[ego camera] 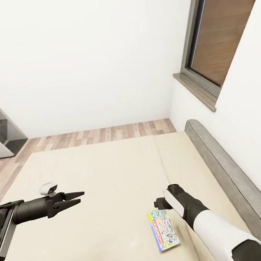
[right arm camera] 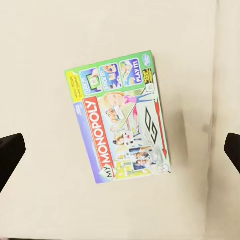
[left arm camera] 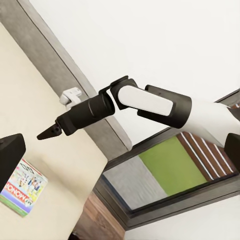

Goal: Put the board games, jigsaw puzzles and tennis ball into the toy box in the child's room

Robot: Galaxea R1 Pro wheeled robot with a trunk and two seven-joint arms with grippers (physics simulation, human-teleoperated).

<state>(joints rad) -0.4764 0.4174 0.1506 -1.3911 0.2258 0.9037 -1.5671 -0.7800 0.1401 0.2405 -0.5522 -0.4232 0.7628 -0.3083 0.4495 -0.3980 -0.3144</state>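
The flat green-edged Monopoly board game box (right arm camera: 120,117) lay on the beige mattress of the bed (ego camera: 103,171); right gripper (right arm camera: 120,150) hung above it, jaws spread wide, presumably lining up a grab; left gripper (ego camera: 75,198) idled nearby, fingers wide open.

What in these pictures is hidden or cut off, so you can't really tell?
- Head view: the right gripper, hidden behind its own wrist.
- Head view: the board game print, too small to read.
- Left wrist view: the same board game, partly cut by the left gripper's dark finger.
- Right wrist view: the fingertips, cropped at the edges.
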